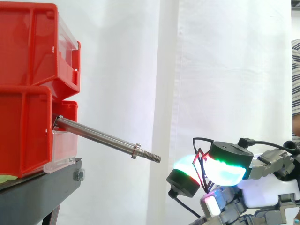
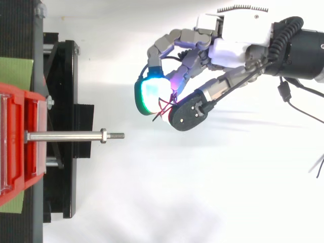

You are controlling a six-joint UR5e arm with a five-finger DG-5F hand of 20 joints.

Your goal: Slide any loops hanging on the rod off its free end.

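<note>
Loop (image 1: 202, 161) in robot hand (image 2: 225, 48), beyond rod (image 2: 63, 135) tip

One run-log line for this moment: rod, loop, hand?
rod: bare, nothing hanging on it | loop: thin, off the rod, clear of its free end | hand: shut on loop, beyond the rod tip

Red bins (image 1: 28, 51), silver rod (image 1: 98, 137), black loop (image 2: 163, 106)
</note>
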